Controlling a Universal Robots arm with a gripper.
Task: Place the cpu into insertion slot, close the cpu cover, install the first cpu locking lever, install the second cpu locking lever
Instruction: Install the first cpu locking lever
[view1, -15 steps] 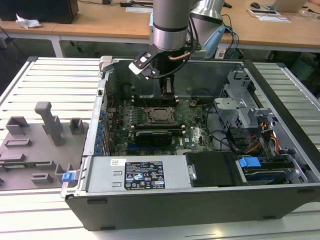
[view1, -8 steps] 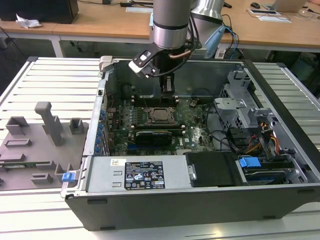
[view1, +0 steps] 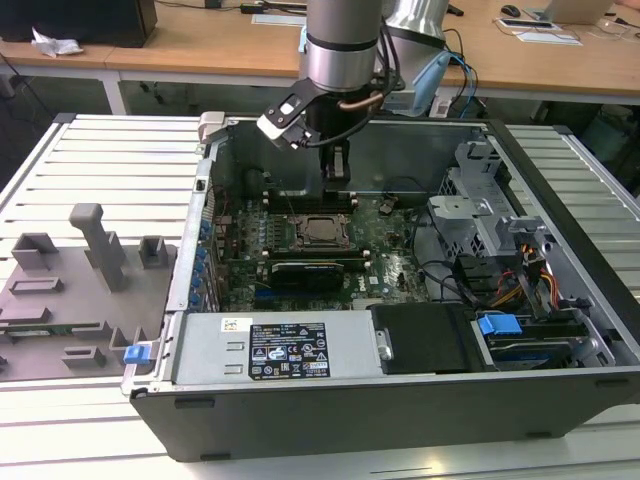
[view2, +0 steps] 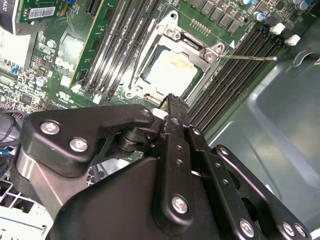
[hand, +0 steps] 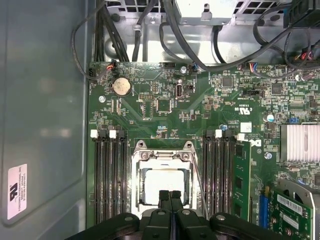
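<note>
Hovering inside the open computer case, the hand had its fingers pressed together, gripped nothing, and was poised just above one edge of the cpu. The cpu sat in the insertion slot on the green motherboard, between banks of memory slots. The cpu cover lay flat around the chip. A thin wire lever projected sideways from one cover corner.

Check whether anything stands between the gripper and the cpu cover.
Nothing visible does. The gripper, jaws shut, hangs over the cpu cover with open space between them; the memory slots lie off to either side.
</note>
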